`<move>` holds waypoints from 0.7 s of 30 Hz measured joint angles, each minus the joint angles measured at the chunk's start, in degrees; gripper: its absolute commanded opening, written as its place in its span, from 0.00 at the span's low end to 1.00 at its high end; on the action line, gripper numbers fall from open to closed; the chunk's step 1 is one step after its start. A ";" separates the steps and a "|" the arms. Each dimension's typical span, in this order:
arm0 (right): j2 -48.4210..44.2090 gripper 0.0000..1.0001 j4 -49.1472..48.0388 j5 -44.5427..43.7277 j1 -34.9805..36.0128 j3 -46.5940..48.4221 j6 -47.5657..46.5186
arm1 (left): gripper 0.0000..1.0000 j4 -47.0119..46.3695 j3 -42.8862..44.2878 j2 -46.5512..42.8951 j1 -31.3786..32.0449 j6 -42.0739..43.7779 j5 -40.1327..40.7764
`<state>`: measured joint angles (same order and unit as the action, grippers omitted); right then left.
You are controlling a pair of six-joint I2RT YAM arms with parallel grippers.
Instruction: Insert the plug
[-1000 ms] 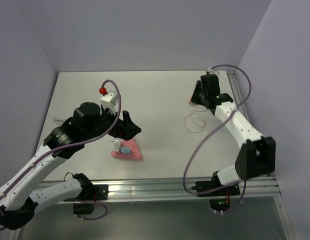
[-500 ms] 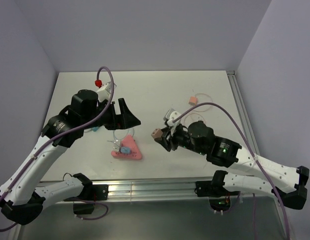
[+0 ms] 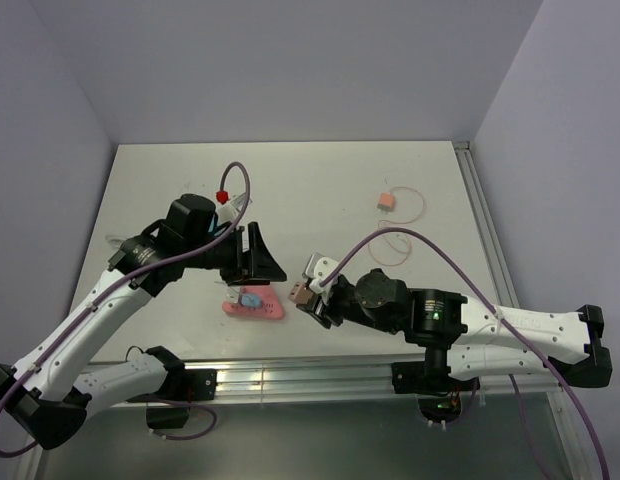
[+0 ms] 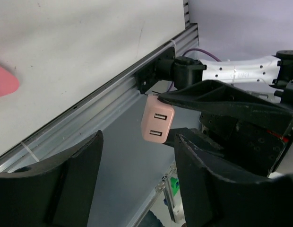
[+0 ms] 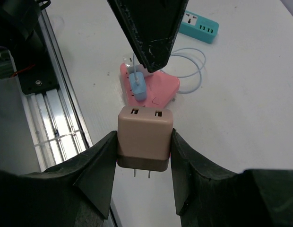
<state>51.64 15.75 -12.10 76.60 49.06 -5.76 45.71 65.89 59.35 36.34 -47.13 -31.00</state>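
The right gripper is clamped on the plug, a pinkish-beige charger block with two USB ports on one face. In the right wrist view its black fingers press against both sides of the plug, and two metal prongs show at the block's lower end. The plug is held above the bench, close to the near edge and about midway along it. It sits just to the right of the pink socket block and is not touching it.

The pink socket block lies flat on the bench with a blue plug already seated in it. The left gripper hangs over the far side of this block. Its fingers are spread wide with nothing between them.

A teal power strip and a white cable lie beyond the block. A small pink adapter rests toward the far right corner.
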 measured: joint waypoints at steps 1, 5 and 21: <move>0.02 0.00 -0.04 -0.15 0.04 0.00 -0.13 | 0.66 -0.44 -0.48 -0.37 0.02 -0.37 -0.61; 0.02 0.00 -0.42 -0.11 0.04 0.00 -0.33 | 0.67 -1.38 -1.11 -1.11 1.22 -0.72 -1.36; 1.42 0.00 -0.81 2.08 0.31 0.66 -0.76 | 0.65 -4.59 -2.80 1.31 7.17 -2.10 0.52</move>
<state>53.06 14.94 -10.02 76.90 49.71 -6.52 41.12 63.09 60.66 43.51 -49.23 -30.48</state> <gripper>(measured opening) 0.511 0.665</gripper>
